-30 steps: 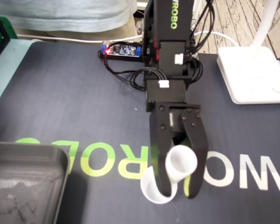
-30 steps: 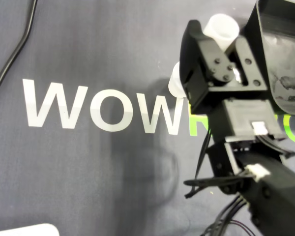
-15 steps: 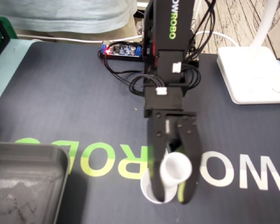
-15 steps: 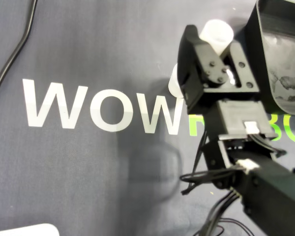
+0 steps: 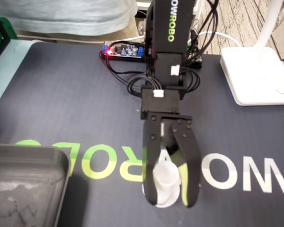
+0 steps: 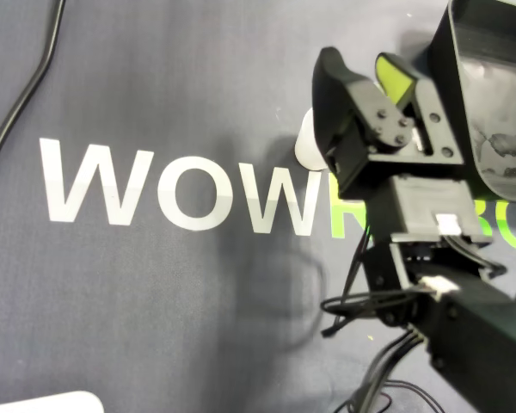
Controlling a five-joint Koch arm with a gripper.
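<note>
In the fixed view my black gripper [image 5: 170,201] reaches out nearly level over the mat, its jaws slightly apart on either side of a small white cup [image 5: 166,176]. That cup stands upright, nested in a second white cup [image 5: 162,202] on the mat by the "WOW" lettering. I see no firm pinch on it. From overhead the gripper [image 6: 361,60] hides the upper cup. Only a sliver of white cup [image 6: 304,148] shows left of the jaws, and a green finger pad [image 6: 394,73] is exposed.
A grey tray [image 5: 28,179] sits at the lower left of the fixed view and at the upper right [image 6: 490,86] from overhead. A white lamp base [image 5: 255,75] stands at the right, with a circuit board [image 5: 125,49] and wires behind the arm. A black cable [image 6: 21,95] crosses the mat.
The gripper moved left and lower with the tilted cup. The cup now stands upright inside the lower cup and no longer sticks out past the fingertips from overhead.
</note>
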